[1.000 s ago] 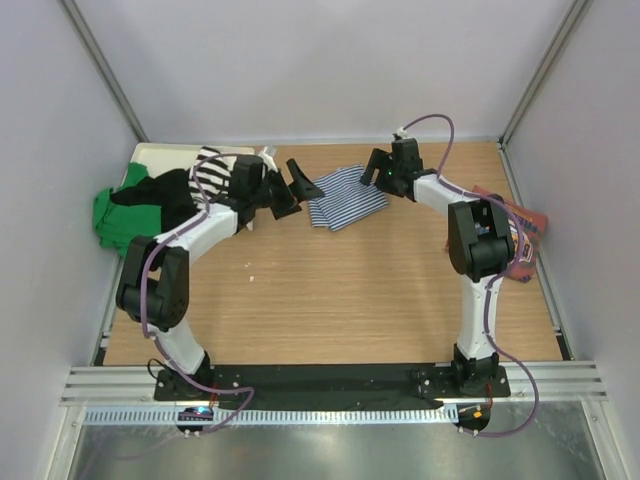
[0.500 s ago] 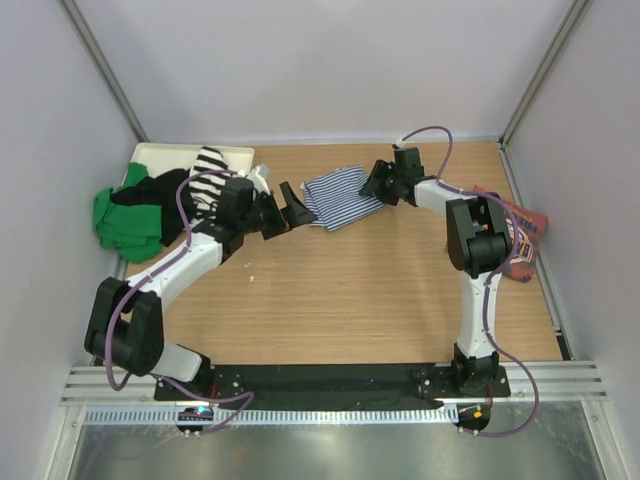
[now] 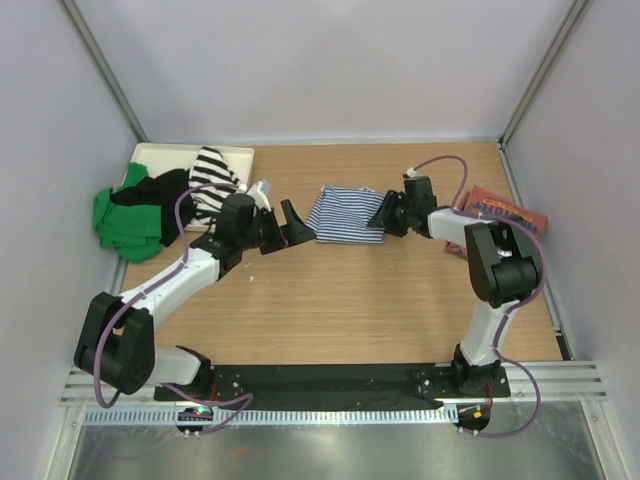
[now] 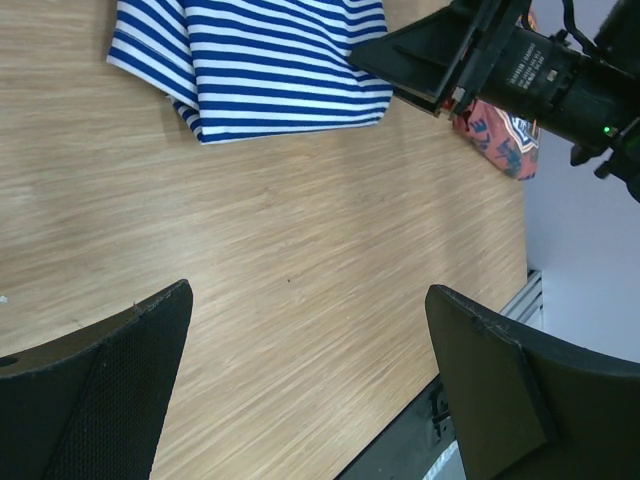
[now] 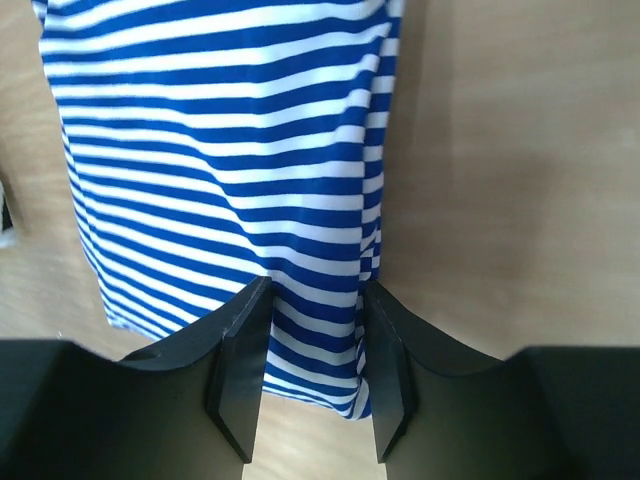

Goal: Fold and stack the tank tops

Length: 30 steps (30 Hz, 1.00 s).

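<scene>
The navy-and-white striped tank top lies folded flat on the wooden table, mid-back; it also shows in the left wrist view and the right wrist view. My right gripper is low at its right edge. In the right wrist view its fingers stand a narrow gap apart astride the top's corner, and the cloth between them is flat, not pinched. My left gripper is wide open and empty just left of the top, over bare wood. The brick-red tank top lies at the far right.
A pile of tops sits at the back left, partly on a cream tray: a green one, a black one and a wide black-and-white striped one. Grey walls close in the table on three sides.
The striped top has slid toward the front and turned square with the table, together with my right gripper. My left arm has swung toward the front, its gripper still open.
</scene>
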### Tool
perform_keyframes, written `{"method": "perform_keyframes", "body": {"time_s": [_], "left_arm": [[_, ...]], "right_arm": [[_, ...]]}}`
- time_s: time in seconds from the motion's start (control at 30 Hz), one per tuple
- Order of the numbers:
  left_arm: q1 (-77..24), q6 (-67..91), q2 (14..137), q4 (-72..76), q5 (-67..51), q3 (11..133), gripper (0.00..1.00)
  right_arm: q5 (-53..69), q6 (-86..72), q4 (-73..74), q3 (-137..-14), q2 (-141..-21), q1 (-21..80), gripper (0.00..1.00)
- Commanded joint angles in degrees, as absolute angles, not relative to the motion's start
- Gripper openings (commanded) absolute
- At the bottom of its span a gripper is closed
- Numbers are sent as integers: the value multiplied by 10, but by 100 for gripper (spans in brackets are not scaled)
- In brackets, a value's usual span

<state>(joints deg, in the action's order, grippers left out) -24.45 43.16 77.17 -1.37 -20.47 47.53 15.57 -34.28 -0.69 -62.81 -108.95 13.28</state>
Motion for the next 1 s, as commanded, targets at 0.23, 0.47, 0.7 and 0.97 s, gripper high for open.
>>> {"method": "perform_keyframes", "body": {"time_s": [0.23,0.47,0.7,0.97], "left_arm": [[-286,390,795,-18,-154,488,99],[-286,323,905,-75,-136,609,100],[-285,287,1061,-152,-119,790,100],[-283,279,1192,-233,-115,917,98]], "right_arm": [[91,-345,12,-449,-898,163,69],[80,-356,25,-427,-860,156,87],[124,-407,-30,-440,-915,136,81],[171,-434,-71,-468,-982,123,64]]}}
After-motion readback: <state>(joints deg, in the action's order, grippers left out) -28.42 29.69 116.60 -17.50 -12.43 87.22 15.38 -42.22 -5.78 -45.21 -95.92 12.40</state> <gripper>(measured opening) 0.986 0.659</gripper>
